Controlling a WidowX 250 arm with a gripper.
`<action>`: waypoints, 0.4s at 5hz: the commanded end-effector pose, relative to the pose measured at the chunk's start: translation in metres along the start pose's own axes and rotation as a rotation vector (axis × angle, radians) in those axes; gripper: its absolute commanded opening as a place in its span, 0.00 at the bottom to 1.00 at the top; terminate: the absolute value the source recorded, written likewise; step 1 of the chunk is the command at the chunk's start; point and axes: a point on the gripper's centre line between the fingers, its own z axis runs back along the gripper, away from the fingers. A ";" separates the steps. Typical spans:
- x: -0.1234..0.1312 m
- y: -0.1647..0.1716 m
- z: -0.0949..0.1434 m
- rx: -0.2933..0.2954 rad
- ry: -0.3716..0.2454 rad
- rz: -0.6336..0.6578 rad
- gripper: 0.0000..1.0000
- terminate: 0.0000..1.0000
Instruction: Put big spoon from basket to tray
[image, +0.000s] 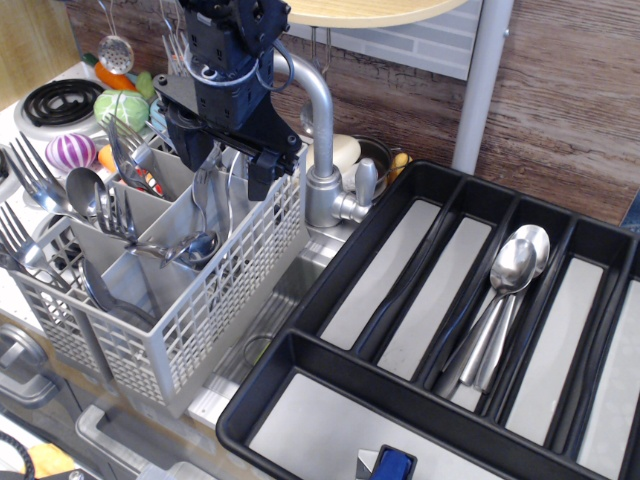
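Observation:
The light grey basket (215, 300) stands at the left, holding forks and spoons upright in its compartments. A big steel spoon (203, 215) stands in the back right compartment, its bowl low inside. My black gripper (225, 162) hangs right over that compartment, jaws spread, with the spoon's upper end between the fingers (262, 172). I cannot see the fingers touching it. The black tray (330, 262) lies to the right, and two steel spoons (505, 285) lie in one of its long compartments.
A steel faucet (322, 130) rises just right of the gripper, above a sink (285, 290) between basket and tray. Forks (28, 175) stick up at the basket's left. Toy vegetables (72, 150) and a stove burner (58, 100) are behind. A blue object (395, 465) sits at the bottom edge.

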 end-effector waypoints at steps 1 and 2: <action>0.000 0.000 0.000 0.000 0.000 0.000 1.00 0.00; -0.012 0.002 0.000 0.036 -0.012 -0.037 1.00 0.00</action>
